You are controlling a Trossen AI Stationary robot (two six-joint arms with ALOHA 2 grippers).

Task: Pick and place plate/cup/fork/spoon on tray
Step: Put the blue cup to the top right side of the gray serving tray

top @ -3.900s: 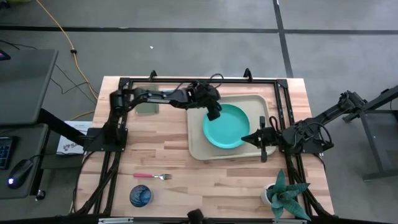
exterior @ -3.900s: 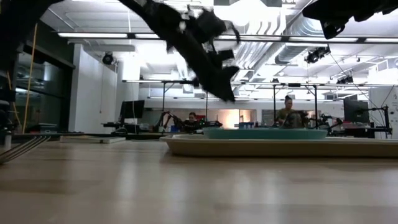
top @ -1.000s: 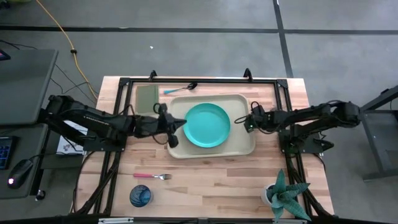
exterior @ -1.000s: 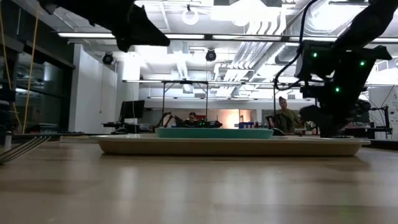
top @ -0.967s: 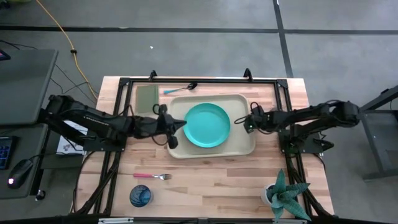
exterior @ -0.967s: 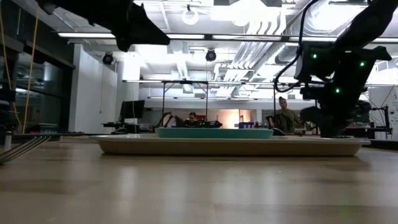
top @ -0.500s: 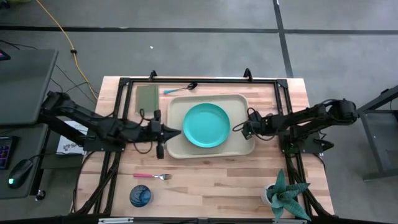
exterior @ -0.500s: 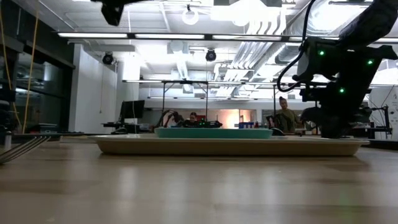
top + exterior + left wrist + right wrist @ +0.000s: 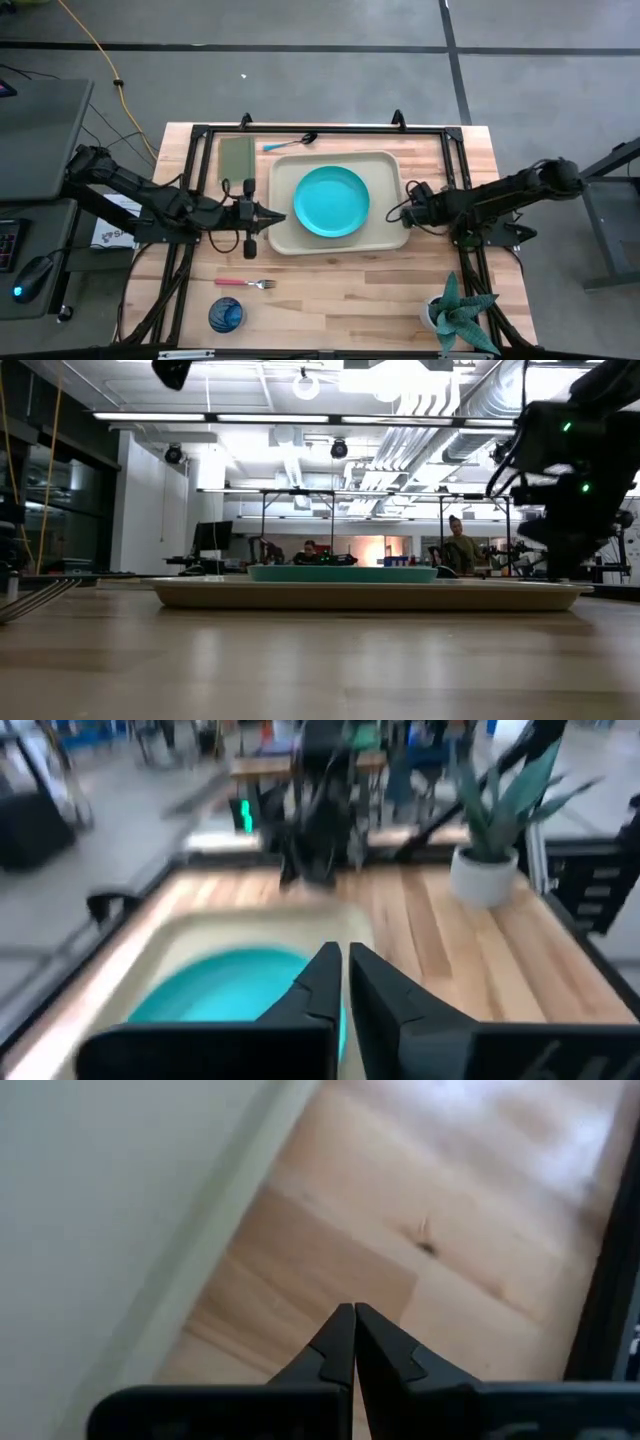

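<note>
Wooden table (image 9: 340, 290); left pincer (image 9: 281, 215) and right pincer (image 9: 401, 211) clenched, empty, flanking tray (image 9: 285, 240).

Tray (image 9: 283, 190) flanked by left tool (image 9: 272, 215), right tool (image 9: 402, 213) — front table bare around fork (image 9: 244, 283), cup (image 9: 225, 315)

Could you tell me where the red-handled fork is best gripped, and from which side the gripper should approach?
Grip the fork around the middle of its red handle, coming straight down from above. It lies flat on the table with nothing touching it, so I would set the fingers across the slim handle. The left gripper looks nearest.
</note>
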